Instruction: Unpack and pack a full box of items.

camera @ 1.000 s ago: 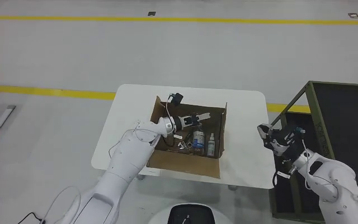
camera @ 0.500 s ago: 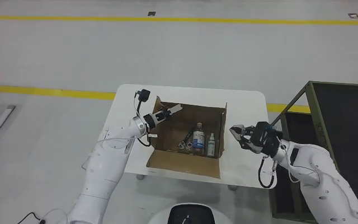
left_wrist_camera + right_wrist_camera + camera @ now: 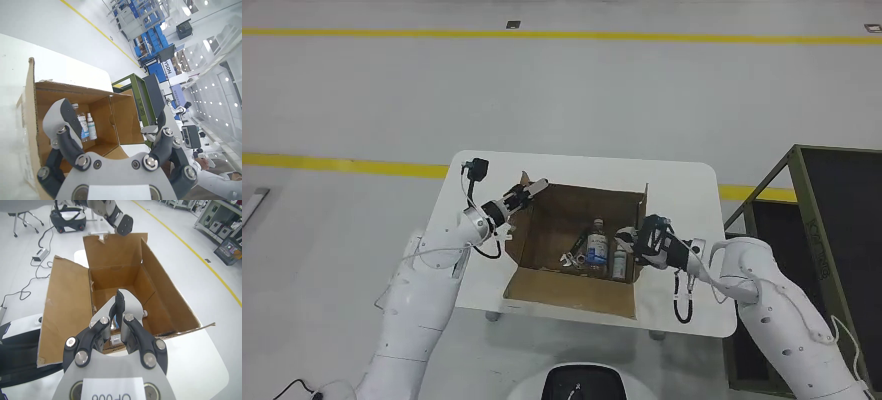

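An open cardboard box [image 3: 542,225] stands mid-table with its flaps up. Inside lie a clear bottle with a blue label [image 3: 596,243], a small white spray bottle [image 3: 620,258] and a small dark item [image 3: 570,260]. My left gripper [image 3: 527,190] hangs open over the box's left flap, holding nothing; its wrist view looks past the spread fingers [image 3: 70,115] at the two bottles [image 3: 84,126]. My right gripper [image 3: 647,240] is at the box's right wall, fingers pressed together and empty [image 3: 120,300], above the box's inside [image 3: 113,279].
The white table [image 3: 682,185] has bare room to the right of and behind the box. A green metal cart [image 3: 812,200] stands off the table's right edge. Yellow lines cross the floor behind.
My left gripper has drawn out of the box, back to its left flap. My right arm has swung from the table's right edge to the box's right wall.
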Motion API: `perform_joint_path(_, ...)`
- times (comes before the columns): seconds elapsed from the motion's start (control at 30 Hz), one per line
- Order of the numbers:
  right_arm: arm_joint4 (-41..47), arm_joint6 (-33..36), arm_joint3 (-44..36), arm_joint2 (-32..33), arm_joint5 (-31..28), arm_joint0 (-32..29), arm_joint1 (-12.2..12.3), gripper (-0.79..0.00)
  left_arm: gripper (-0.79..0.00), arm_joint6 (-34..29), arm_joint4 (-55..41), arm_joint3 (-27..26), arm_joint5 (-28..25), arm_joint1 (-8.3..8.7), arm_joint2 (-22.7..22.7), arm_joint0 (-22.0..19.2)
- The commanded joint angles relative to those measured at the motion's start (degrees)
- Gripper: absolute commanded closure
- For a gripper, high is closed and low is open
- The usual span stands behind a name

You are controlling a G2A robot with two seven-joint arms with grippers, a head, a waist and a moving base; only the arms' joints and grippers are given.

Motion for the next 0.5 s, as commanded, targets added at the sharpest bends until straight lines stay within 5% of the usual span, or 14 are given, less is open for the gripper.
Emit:
perform_joint_path(0.0,-0.1,1.1,1.4,-0.8,0.4,0.6,-0.1,0.000,-0.785,0.5,0.2,0.0,0.3,0.09,0.0,-0.1)
perform_joint_path(0.47,3.0,10.2,-0.9,5.6,4.2,-5.2,1.6,0.000,-0.785,2.9,1.2,2.4,0.8,0.23,2.8,-1.7)
